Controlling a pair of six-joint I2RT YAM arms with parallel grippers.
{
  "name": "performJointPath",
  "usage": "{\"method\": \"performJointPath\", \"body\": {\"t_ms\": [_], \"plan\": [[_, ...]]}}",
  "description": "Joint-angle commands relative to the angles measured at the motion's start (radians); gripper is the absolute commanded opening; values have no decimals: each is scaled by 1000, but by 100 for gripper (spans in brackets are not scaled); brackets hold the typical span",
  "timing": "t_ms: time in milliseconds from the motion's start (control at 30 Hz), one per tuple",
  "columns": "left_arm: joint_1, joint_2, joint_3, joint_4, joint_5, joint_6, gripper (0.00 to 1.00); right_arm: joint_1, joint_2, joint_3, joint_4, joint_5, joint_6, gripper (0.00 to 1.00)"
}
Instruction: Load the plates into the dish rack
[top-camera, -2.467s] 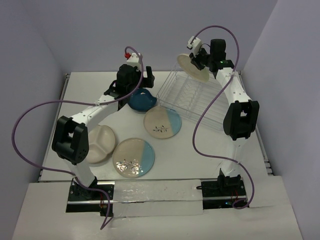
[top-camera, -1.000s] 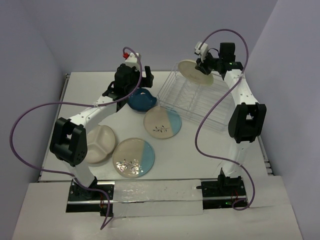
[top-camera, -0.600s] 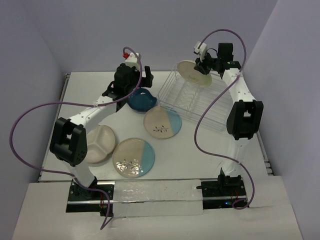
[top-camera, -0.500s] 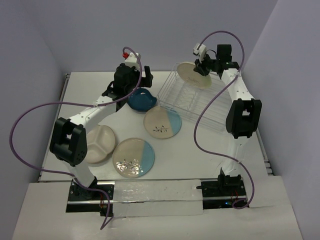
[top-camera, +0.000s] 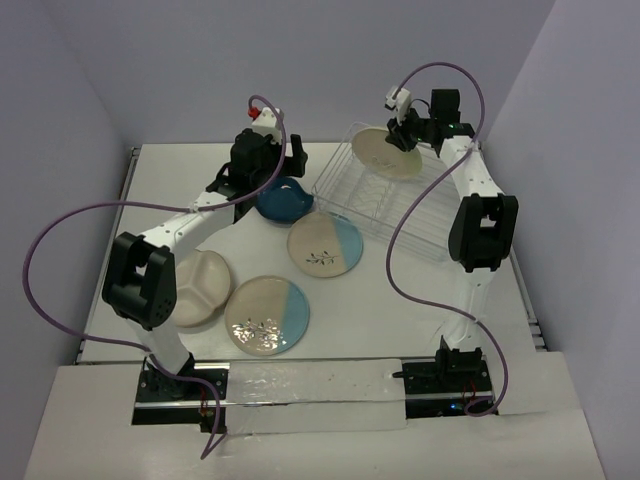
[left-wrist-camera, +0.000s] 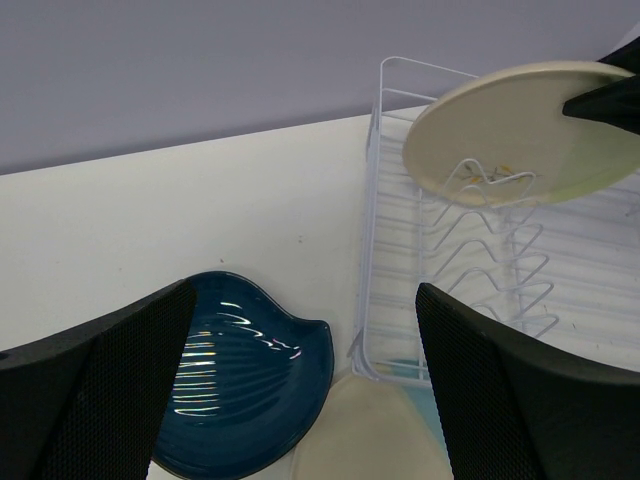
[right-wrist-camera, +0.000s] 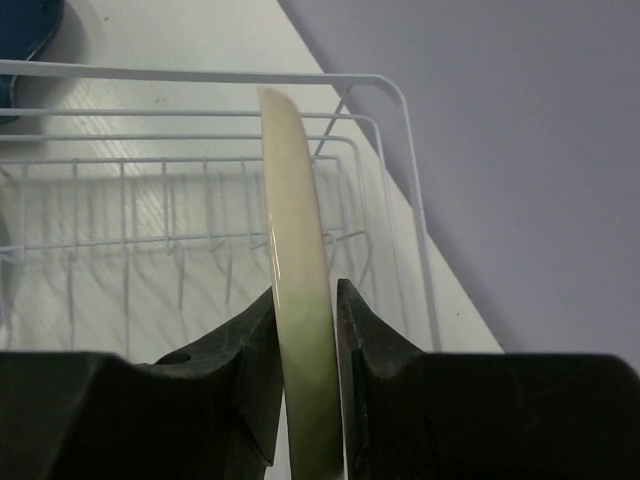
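**You:** What should worry me first?

**Spotter:** The dish rack (top-camera: 410, 215). It's light white wire, sitting at an angle on the far right of the bench (top-camera: 400, 310). Your right claw (right-wrist-camera: 305, 295) pinches the cream plate (right-wrist-camera: 295, 200) by its rim above the rack's far end. If you press that plate onto a prong instead of between two, I think the whole rack skids or tips.

**You:** And the plate itself?

**Spotter:** It leans tilted in among the prongs, and I cannot tell whether its lower edge sits in a slot. If you let go too high, it likely falls flat across the wires or goes over the far rail, which is close by. Your grip on the edge is easing, so a twist could lever it loose.

**You:** The other side?

**Spotter:** Your left claw (left-wrist-camera: 305, 290) stands wide and holds nothing, above the blue leaf dish (left-wrist-camera: 240, 380). That dish lies on the bench near the rack's left end, and its glossy curved rim may slip from the fingers. A half-blue plate (top-camera: 325, 245) lies flat just in front of the rack. A second half-blue plate (top-camera: 267, 315) and the divided plate (top-camera: 200, 288) lie flat nearer you. Flat rims are hard to get under, so you may push them rather than lift them.

**You:** Smallest risk?

**Spotter:** The purple cable (top-camera: 388, 262) on your right arm. From above it crosses the rack, and it could snag a wire.
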Motion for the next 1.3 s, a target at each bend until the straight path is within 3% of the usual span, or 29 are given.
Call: {"method": "performJointPath", "body": {"t_ms": [0,300,367,433,533,633,833,1033,1267], "plan": [[5,6,32,22,16,5,99,4,-10,68,98,8,24,40],[5,-8,23,27,22,-2,99,4,-31,76,115,32,65,57],[6,-13,23,26,21,-2,99,4,-36,84,117,39,75,63],[5,-20,22,23,19,-10,99,6,-48,103,130,54,110,78],[5,-40,8,28,16,-23,99,8,-64,136,178,84,241,92],[5,-76,-31,37,12,-41,99,9,-92,154,189,88,311,99],[5,-183,-135,26,-32,-111,99,53,-234,52,219,140,350,100],[5,-321,-305,25,-62,-245,99,170,-382,-34,242,326,450,100],[3,-451,-491,-43,-68,-398,99,283,-546,-196,292,408,930,100]]}}
